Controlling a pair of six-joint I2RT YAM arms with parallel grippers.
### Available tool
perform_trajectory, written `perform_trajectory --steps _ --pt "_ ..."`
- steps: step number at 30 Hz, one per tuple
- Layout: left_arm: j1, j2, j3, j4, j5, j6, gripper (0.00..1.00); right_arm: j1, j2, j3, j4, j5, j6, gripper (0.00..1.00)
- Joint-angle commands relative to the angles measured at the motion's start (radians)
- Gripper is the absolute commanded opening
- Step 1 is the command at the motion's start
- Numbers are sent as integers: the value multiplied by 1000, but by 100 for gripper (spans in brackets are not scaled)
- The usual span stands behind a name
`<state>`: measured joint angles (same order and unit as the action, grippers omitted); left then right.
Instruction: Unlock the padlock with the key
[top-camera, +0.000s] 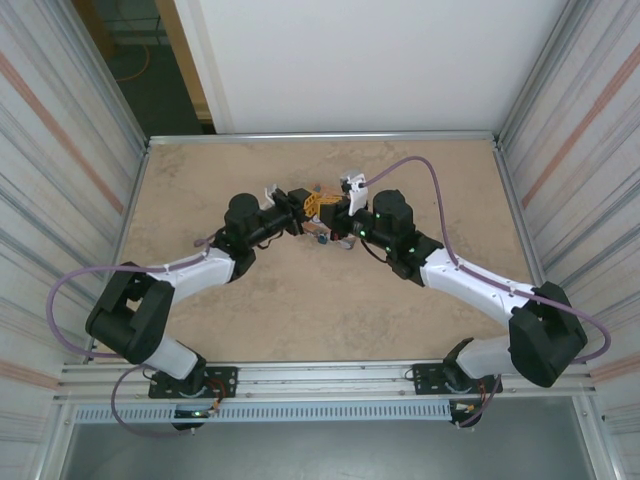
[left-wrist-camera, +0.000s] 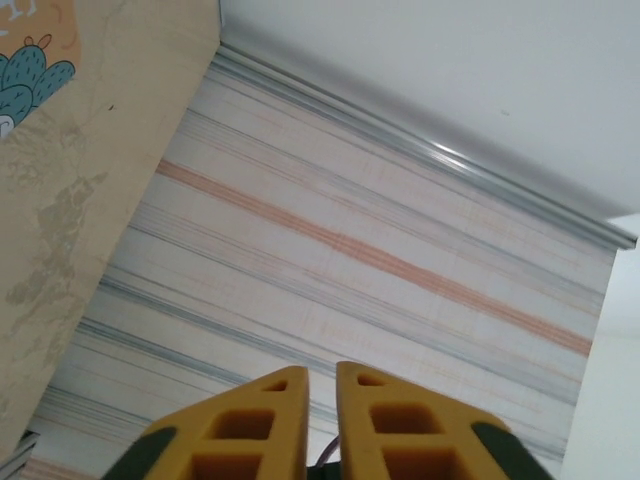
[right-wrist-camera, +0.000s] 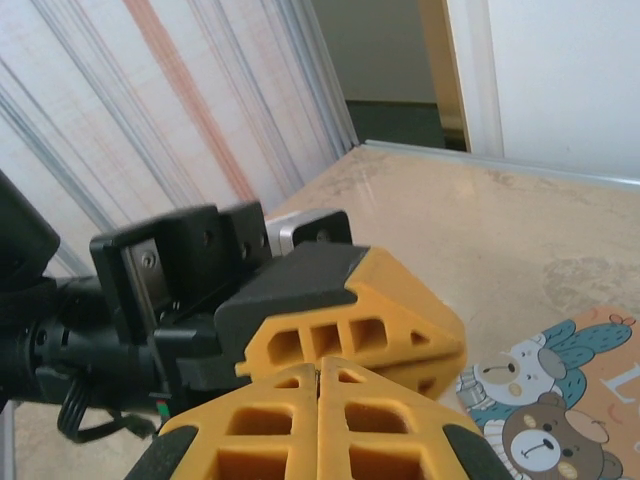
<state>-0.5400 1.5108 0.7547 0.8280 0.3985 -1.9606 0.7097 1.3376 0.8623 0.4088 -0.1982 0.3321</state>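
Both hands are brought tip to tip over the middle of the desk (top-camera: 300, 320). The right hand (right-wrist-camera: 318, 375) is seen with its fingers pressed together and no gap between them; whether the key is pinched there cannot be told. The left hand (left-wrist-camera: 317, 372) is shown with its fingers almost together, only a thin slit between them, and nothing can be made out in that slit. A small bluish speck on the desk just beside the hands is part of a printed picture, and the padlock's shackle cannot be read. A flat picture mat (right-wrist-camera: 560, 400) lies on the desk by the hands. The padlock is judged light, hard and smooth, so it is likely to slide or twist under the key's push. It is best clamped across its flat body, with shackle and keyhole left free
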Motion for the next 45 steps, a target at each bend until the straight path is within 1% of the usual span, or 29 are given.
perform_trajectory --steps 1,3,7,8,9,11,14,17,18,20,22,23,25,28,30,37,45 --pt "-14 -25 -9 16 21 20 6 6 -24 -13 10 29 14 0" --pt "-12 -24 -9 9 21 30 1 4 -28 -15 10 32 18 0" --pt "-3 -36 0 -42 26 93 0 -9 -40 -24 14 22 41 0" --pt "2 -44 6 -64 28 144 0 -17 -44 -27 17 10 54 0" --pt "9 -54 12 -82 27 184 0 -26 -49 -30 19 -4 67 5" --pt "28 -82 30 -148 27 297 0 -54 -63 -40 25 -51 103 15" --pt "58 -134 52 -236 7 460 0 -98 -87 -52 28 -119 153 31" --pt "88 -179 57 -243 -7 621 0 -149 -111 -59 34 -187 221 41" --pt "94 -191 61 -235 -5 682 0 -164 -113 -59 36 -210 247 43" --pt "101 -218 85 -271 12 829 0 -197 -107 -51 54 -274 313 47" --pt "101 -239 106 -288 40 979 0 -216 -92 -41 87 -329 371 48" --pt "101 -250 117 -300 49 1038 0 -219 -81 -36 116 -352 402 49" --pt "101 -266 123 -292 59 1112 0 -216 -52 -28 180 -386 459 51" --pt "101 -279 120 -249 59 1158 0 -202 -2 -9 258 -416 519 51" --pt "101 -279 120 -227 67 1169 0 -179 20 8 262 -414 504 52" --pt "100 -276 112 -195 81 1158 0 -118 83 54 283 -416 489 53" --pt "100 -272 98 -178 71 1143 0 -88 124 88 300 -423 499 52"
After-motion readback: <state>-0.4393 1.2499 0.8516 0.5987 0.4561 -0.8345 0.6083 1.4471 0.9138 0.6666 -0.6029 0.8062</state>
